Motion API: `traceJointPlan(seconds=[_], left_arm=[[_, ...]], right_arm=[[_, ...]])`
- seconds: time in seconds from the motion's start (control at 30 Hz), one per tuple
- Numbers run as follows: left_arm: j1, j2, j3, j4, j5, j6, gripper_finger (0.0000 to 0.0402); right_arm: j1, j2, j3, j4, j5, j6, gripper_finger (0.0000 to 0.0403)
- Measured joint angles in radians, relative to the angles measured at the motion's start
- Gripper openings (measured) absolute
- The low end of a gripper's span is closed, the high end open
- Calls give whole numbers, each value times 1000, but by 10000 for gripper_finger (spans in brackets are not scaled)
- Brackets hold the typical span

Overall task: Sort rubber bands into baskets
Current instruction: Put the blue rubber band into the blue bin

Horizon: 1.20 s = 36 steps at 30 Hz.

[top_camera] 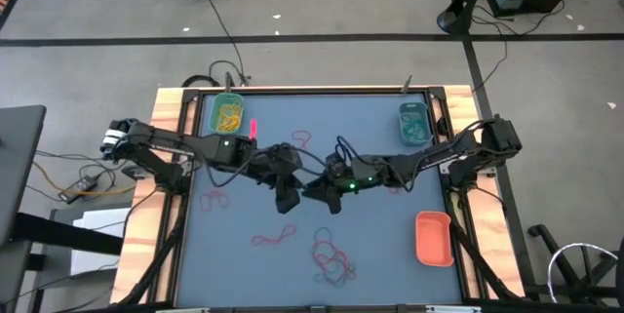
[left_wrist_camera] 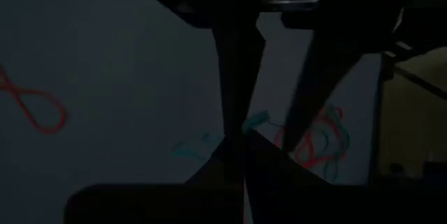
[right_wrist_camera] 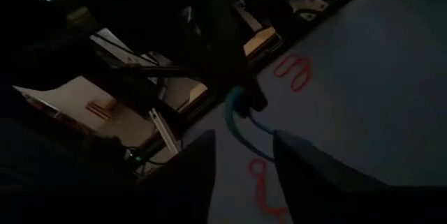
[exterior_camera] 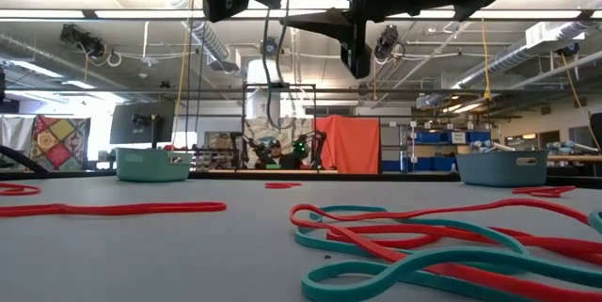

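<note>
The left gripper (right_wrist_camera: 241, 102), fingers pressed together, pinches a teal rubber band (right_wrist_camera: 237, 123) mid-table. The right gripper (right_wrist_camera: 241, 158) (fingers spread) reaches for it; closing off-line could drop the band.

Robotics lab or workshop, big open industrial hall. Exposed ceiling ducts (exterior_camera: 212, 39), strip lights, shelving with blue bins (exterior_camera: 435, 137), cables (top_camera: 210, 1) on concrete floor.

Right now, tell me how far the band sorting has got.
Done: yellow bands lie in the green basket and teal ones in the teal basket; the orange basket looks empty. In hand: the left gripper holds a teal band above mid-table, with the right gripper closing in on it. Left: red bands and a few teal ones remain on the table.
</note>
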Motion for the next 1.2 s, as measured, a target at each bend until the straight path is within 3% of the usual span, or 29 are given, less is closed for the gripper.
traceJointPlan(seconds=[0.1, 0.23, 0.3, 0.47, 0.63, 0.87, 1.2], left_arm=[[6, 0, 0, 9, 20, 0, 3], [6, 0, 0, 33, 27, 0, 4], [7, 0, 0, 35, 27, -1, 7], [23, -8, 0, 5, 28, -11, 28], [41, -18, 1, -63, 29, -25, 52], [32, -17, 1, -33, 25, -25, 62], [31, -16, 1, -21, 6, -2, 62]], right_arm=[[-2, 0, 0, -2, 4, -13, 122], [-10, 0, 0, -2, 4, -23, 35], [-14, 0, 0, -9, 12, -32, 14], [-41, -32, -1, -121, 87, 26, 7], [-84, -161, -1, -360, 268, 32, 5], [-202, -400, -1, -713, 521, 23, 4], [-437, -571, -1, -1207, 670, -89, 6]])
